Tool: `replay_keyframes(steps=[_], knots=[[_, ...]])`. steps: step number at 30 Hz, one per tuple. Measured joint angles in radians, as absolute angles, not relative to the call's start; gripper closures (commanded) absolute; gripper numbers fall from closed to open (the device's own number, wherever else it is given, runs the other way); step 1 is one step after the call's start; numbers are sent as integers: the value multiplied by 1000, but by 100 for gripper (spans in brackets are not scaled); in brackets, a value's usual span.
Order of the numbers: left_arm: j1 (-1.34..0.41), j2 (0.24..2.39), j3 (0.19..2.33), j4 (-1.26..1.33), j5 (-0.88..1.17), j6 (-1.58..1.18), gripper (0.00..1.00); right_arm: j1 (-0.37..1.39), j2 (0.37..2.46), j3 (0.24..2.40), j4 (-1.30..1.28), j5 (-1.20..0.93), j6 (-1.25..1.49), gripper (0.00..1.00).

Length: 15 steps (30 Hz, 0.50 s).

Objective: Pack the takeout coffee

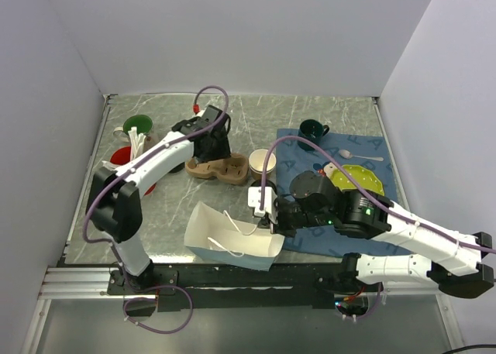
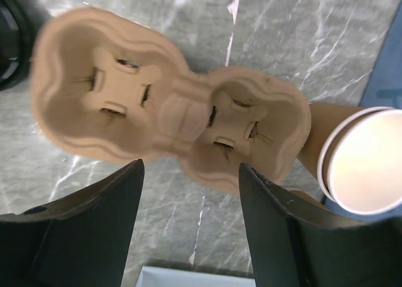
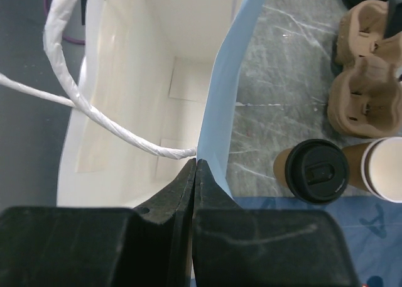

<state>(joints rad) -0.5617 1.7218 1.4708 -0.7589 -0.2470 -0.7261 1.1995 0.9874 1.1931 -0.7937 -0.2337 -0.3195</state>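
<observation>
The takeout coffee (image 3: 316, 171), a tan kraft cup with a black lid, stands on the marble table beside a second, lidless kraft cup (image 3: 384, 169), which also shows in the top view (image 1: 262, 161). My right gripper (image 3: 196, 162) is shut on the top edge of a paper bag (image 1: 232, 238), blue outside and white inside, which stands open near the table's front. My left gripper (image 2: 190, 167) is open and empty. It hovers just above a tan pulp cup carrier (image 2: 169, 105), which the top view shows left of the cups (image 1: 221, 169).
A blue cloth (image 1: 353, 146) at the right holds a dark green mug (image 1: 312, 129), a yellow-green plate (image 1: 360, 180) and a white spoon (image 1: 360, 155). A green bowl (image 1: 138, 125) and red dishes (image 1: 120, 156) sit at the far left.
</observation>
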Motion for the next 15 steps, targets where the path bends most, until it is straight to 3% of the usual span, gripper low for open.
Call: replay_keyframes(steps=[15], knots=[[-546, 1850, 1568, -756, -251, -717, 32, 1239, 955, 1225, -791, -134, -364, 100]])
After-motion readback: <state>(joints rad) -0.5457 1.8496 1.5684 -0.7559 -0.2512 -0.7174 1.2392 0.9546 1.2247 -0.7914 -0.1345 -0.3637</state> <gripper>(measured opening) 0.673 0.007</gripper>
